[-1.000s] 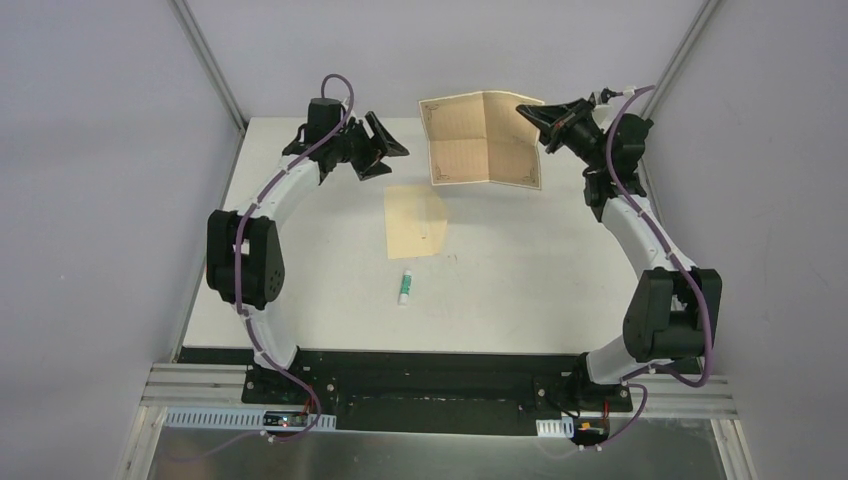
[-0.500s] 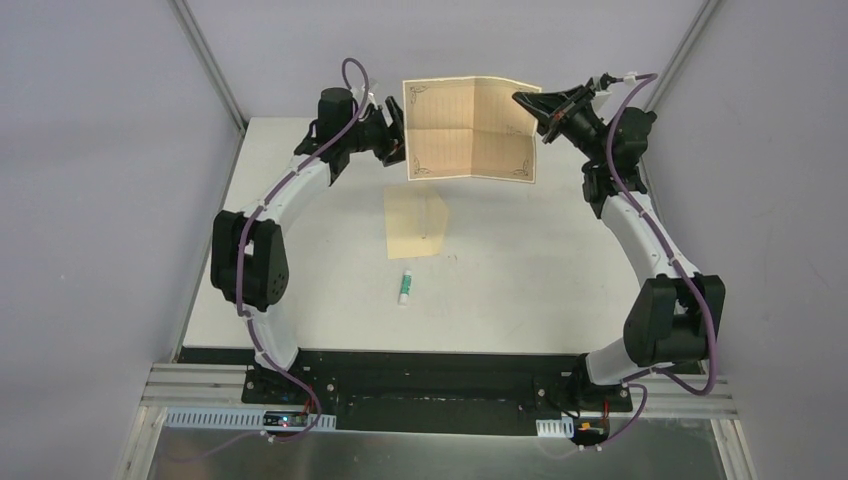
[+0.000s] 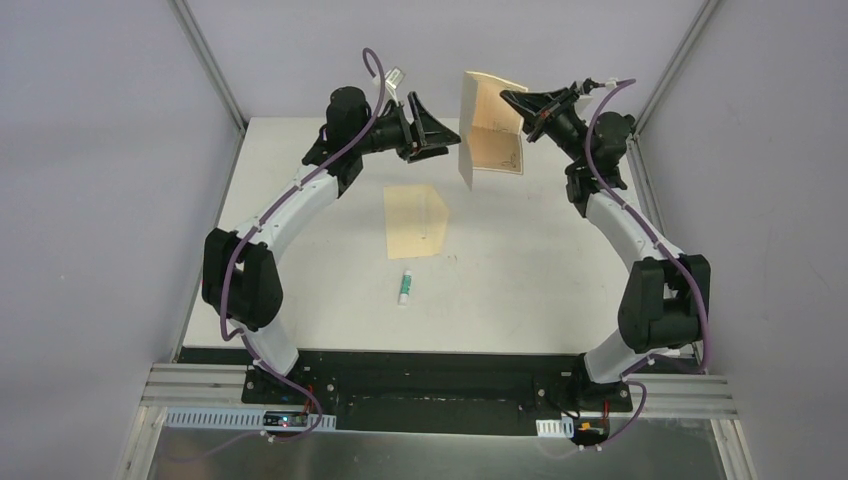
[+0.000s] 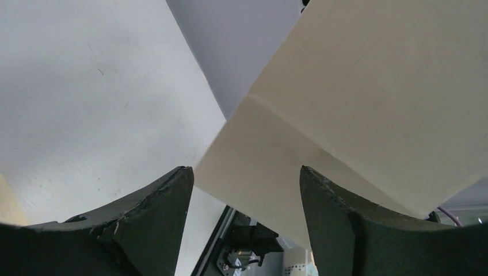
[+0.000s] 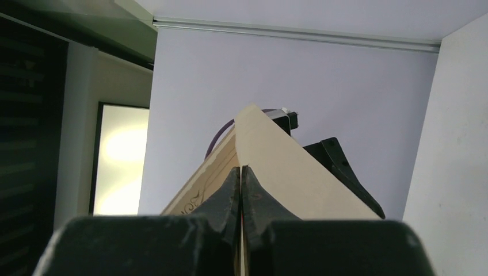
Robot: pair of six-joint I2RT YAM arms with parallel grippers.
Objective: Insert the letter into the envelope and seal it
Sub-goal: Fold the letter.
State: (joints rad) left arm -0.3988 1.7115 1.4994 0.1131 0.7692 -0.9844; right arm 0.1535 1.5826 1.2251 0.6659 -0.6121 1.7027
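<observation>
The letter [image 3: 488, 128], a pale cream sheet with creases and corner ornaments, hangs in the air over the table's far edge, folded along its middle crease. My right gripper [image 3: 520, 108] is shut on its right edge; in the right wrist view the closed jaws pinch the sheet [image 5: 288, 167]. My left gripper [image 3: 440, 125] is open just left of the letter, not touching it; the sheet [image 4: 368, 109] fills the left wrist view beyond the spread fingers. The yellow-tan envelope [image 3: 416, 221] lies flat on the table below.
A small white-green tube [image 3: 405, 286] lies on the table in front of the envelope. The white table [image 3: 560, 260] is bounded by grey walls left, right and behind, with a metal frame post at each back corner.
The right gripper has kept the letter held up, and the sheet has folded in on its crease. The left gripper has moved right and up toward the letter's left edge.
</observation>
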